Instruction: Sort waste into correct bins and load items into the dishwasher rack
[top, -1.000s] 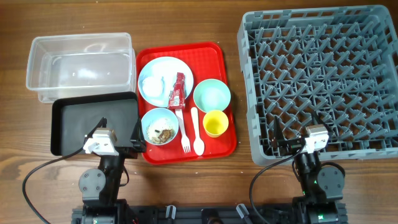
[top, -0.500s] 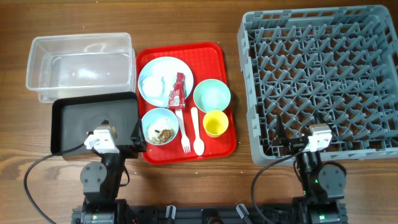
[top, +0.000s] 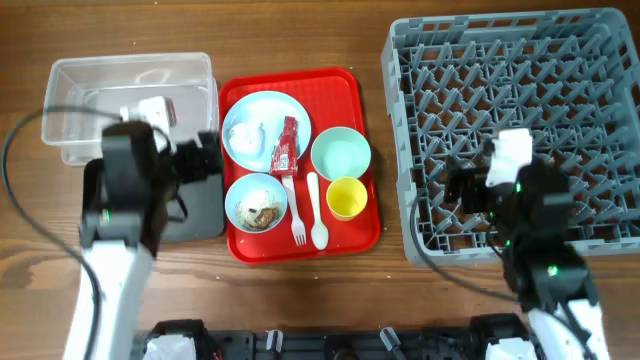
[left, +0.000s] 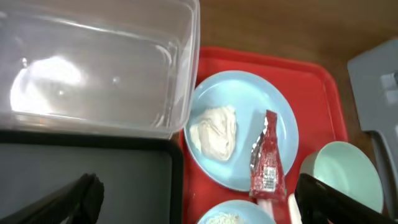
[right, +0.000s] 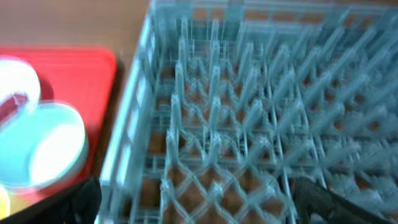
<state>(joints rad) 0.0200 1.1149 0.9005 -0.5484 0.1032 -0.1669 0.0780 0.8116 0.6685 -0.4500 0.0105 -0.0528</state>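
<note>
The pale blue plate (top: 264, 108) holds the white tissue ball (left: 213, 132) and red wrapper (left: 266, 163). The pale blue bowl (top: 240, 192) holds food scraps (top: 263, 213). The mint bowl (top: 341, 153), yellow cup (top: 347, 197), fork (top: 297, 215) and spoon (top: 317, 215) lie beside them. My left gripper (top: 205, 163) is open and empty, raised over the edge between the black tray (left: 93, 180) and the plate; it also shows in the left wrist view (left: 199, 205). My right gripper (top: 462, 190) is open and empty above the grey rack (top: 560, 80), near its left side, and also shows in the right wrist view (right: 199, 205).
All dishes and waste sit on a flat red serving tray (top: 300, 75) in the middle. The clear tub (top: 90, 80) stands at the back left, just behind the black tray. The rack fills the right side. Cables trail from both arms.
Both arms have risen from their low rest at the front edge and swung forward: the left over the black tray toward the plate, the right over the rack's left part.
</note>
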